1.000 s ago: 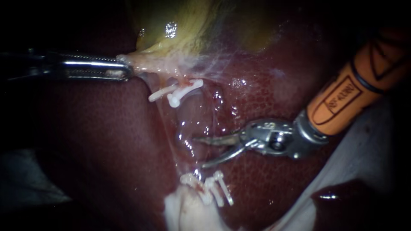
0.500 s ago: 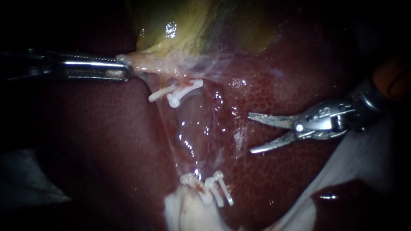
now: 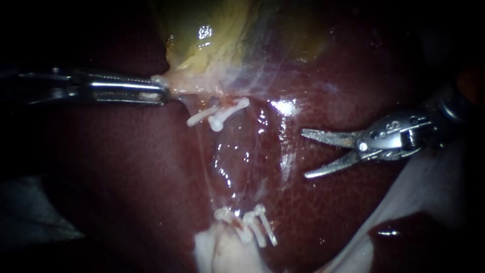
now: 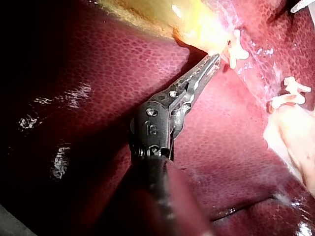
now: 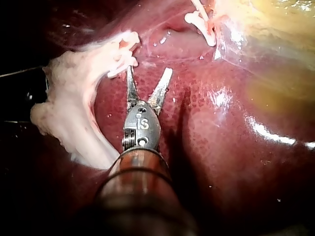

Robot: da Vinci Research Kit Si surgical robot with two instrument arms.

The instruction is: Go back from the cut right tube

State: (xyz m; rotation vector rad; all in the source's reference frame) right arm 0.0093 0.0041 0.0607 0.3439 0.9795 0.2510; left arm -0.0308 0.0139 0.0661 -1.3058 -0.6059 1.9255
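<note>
Right instrument [image 3: 304, 154]: jaws apart, empty, well clear to the right of the cut tube [image 3: 220, 101], tips pointing at it. Tube ends sit at the clips [image 3: 218, 115]. Left instrument [image 3: 162, 92], nearer the tube, clamps the gallbladder [image 3: 202, 50].

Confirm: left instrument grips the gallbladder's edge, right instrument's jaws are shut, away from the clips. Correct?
No: the right instrument has open jaws, a gap showing between them in the endoscope view. The left instrument does grip the gallbladder at its edge, and the right one is clear of the clips.
</note>
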